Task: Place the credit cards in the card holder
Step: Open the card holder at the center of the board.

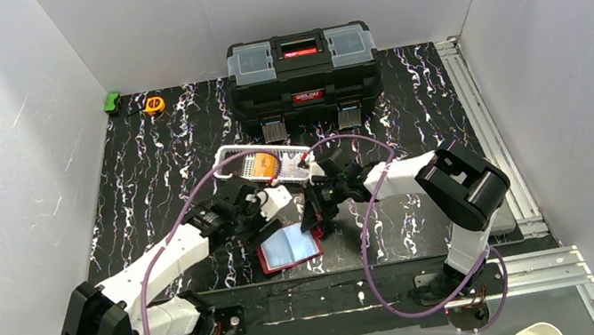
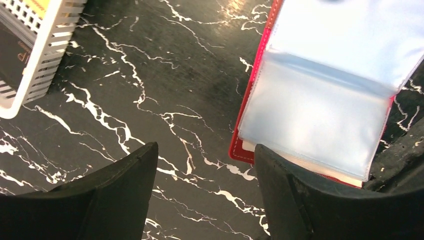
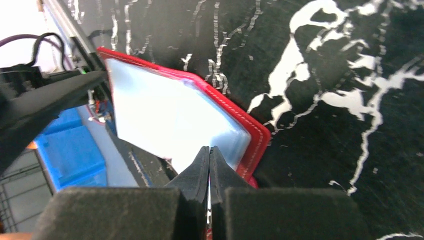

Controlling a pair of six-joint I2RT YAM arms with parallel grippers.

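Card holder (image 1: 291,247) lies open on the table (image 1: 149,164), lower centre of the top view, long axis left to right. Right gripper (image 3: 209,156), fingers pressed together, is nearer and noses its corner. Left gripper (image 2: 205,185), fingers apart and empty, has it just right. Credit cards (image 1: 263,166) sit in the mesh basket (image 2: 47,60). Toolbox (image 1: 302,68) label is unreadable.

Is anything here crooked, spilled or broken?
Nothing looks spilled or broken. Only the red card holder stands out: it lies open and a little crooked to the table edge, close to the near side.
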